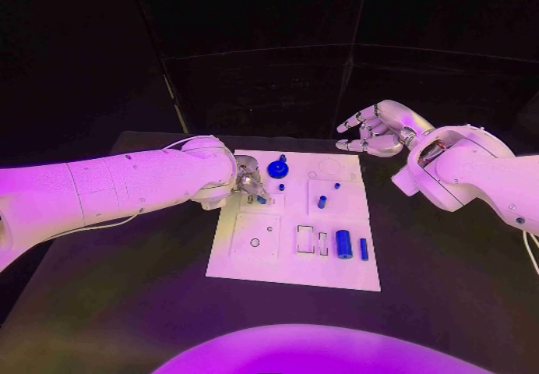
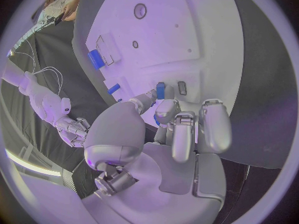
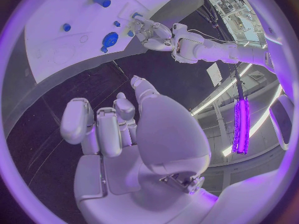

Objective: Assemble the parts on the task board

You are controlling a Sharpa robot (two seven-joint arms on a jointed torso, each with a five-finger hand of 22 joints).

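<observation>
Board (image 1: 294, 269) sits mid-table, with blue parts on it: a round knob (image 1: 277, 167) at 12 o'clock, a small peg (image 1: 322, 202) near centre, a cylinder (image 1: 343, 243) and a thin pin (image 1: 363, 248) at 4 o'clock. Left hand (image 1: 249, 183) is over the board's 10 o'clock edge, fingertips (image 2: 163, 109) pinching a small blue part (image 2: 160, 90) above the surface. Right hand (image 1: 375, 129) hovers off the board at 1 o'clock, fingers loosely curled and apart, holding nothing.
</observation>
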